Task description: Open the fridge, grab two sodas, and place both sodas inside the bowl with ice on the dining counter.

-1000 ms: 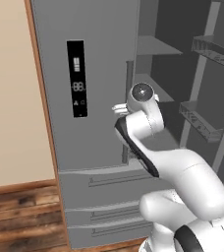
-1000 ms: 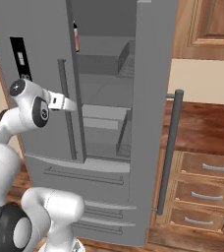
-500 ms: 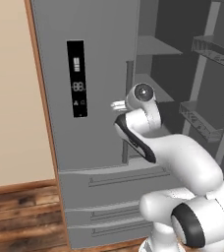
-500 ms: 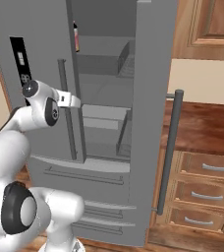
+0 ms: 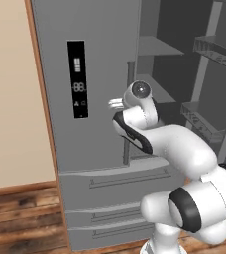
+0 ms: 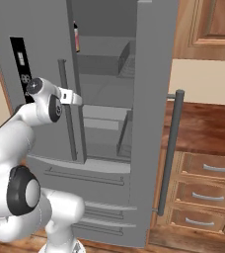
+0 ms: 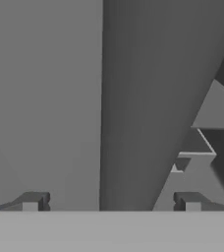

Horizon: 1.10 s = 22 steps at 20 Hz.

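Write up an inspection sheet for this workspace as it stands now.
Surface: wooden floor under the fridge; wooden worktop above the drawers to the right.
Job's things: fridge has its right door swung open and its left door with the black panel shut; a pink bottle with a dark cap stands on an upper shelf.
Clutter: nothing seen.
Grippers: gripper open and empty, close to the edge of the shut left door near its bar handle.
Cables: nothing seen.
Surroundings: brown wooden drawers to the right, beige wall to the left.
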{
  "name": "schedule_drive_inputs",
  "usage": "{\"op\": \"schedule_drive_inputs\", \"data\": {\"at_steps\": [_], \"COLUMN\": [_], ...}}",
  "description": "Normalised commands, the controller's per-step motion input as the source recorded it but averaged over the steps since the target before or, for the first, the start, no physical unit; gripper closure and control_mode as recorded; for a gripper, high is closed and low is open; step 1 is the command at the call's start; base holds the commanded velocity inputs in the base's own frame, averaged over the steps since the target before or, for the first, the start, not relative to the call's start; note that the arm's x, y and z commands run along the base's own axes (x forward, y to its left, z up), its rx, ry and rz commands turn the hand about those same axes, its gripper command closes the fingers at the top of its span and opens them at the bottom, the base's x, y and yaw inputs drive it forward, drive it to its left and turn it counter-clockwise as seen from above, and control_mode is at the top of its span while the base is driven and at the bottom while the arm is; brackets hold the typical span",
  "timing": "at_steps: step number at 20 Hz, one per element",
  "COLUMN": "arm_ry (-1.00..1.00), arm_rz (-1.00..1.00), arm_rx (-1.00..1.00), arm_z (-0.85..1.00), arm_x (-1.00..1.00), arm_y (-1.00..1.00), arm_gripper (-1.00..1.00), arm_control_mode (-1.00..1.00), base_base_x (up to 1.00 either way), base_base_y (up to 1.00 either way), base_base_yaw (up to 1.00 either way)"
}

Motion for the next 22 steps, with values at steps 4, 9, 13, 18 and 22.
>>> {"op": "schedule_drive_inputs", "data": {"at_steps": [4, 9, 13, 18, 22], "arm_ry": [0.0, 0.02, -0.01, -0.09, -0.05], "arm_rz": [0.07, 0.01, 0.02, 0.08, 0.09], "arm_rx": [0.0, 0.0, 0.0, 0.0, 0.0], "arm_z": [-0.01, -0.02, 0.0, 0.0, 0.0], "arm_x": [0.42, 0.08, -0.38, -0.97, -1.0], "arm_y": [0.0, 0.01, 0.05, 0.41, 0.62], "arm_gripper": [1.0, 1.0, 1.0, 1.0, 1.0], "arm_control_mode": [-1.0, -1.0, -1.0, -1.0, -1.0], "base_base_x": [0.0, 0.0, 0.0, 0.0, 0.0], "base_base_y": [0.0, 0.0, 0.0, 0.0, 0.0], "base_base_yaw": [0.0, 0.0, 0.0, 0.0, 0.0]}}
